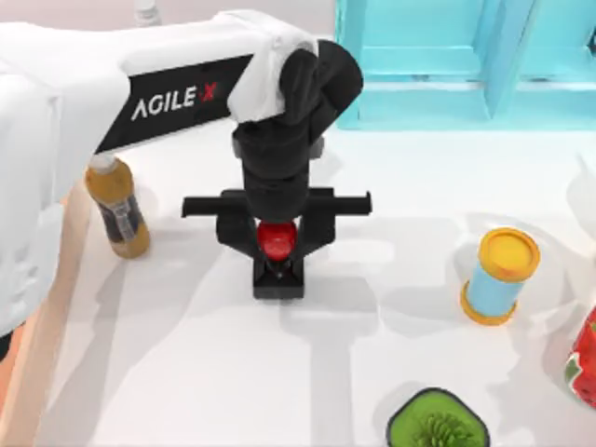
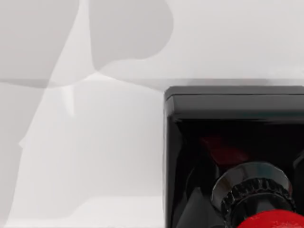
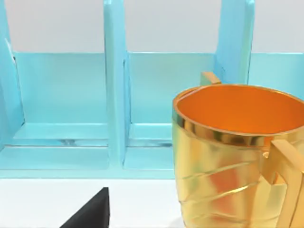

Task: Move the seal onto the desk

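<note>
The seal (image 1: 278,261), a black square block with a glossy red knob, stands on the white desk (image 1: 177,354) near the middle. My left gripper (image 1: 277,237) hangs straight over it, and its black fingers press the red knob from both sides, shut on it. In the left wrist view the seal (image 2: 228,142) appears close up, its block resting flat on the desk (image 2: 95,142). One black fingertip (image 3: 90,213) of my open right gripper juts in at the edge of the right wrist view, facing the shelf.
An amber bottle (image 1: 119,207) stands at the left beside the orange tray edge (image 1: 23,372). A yellow-lidded blue cylinder (image 1: 500,277), a green item (image 1: 438,424) and a red item (image 1: 585,358) sit at the right. The light blue shelf (image 1: 438,84) lines the back, with a gold cup (image 3: 232,156) near it.
</note>
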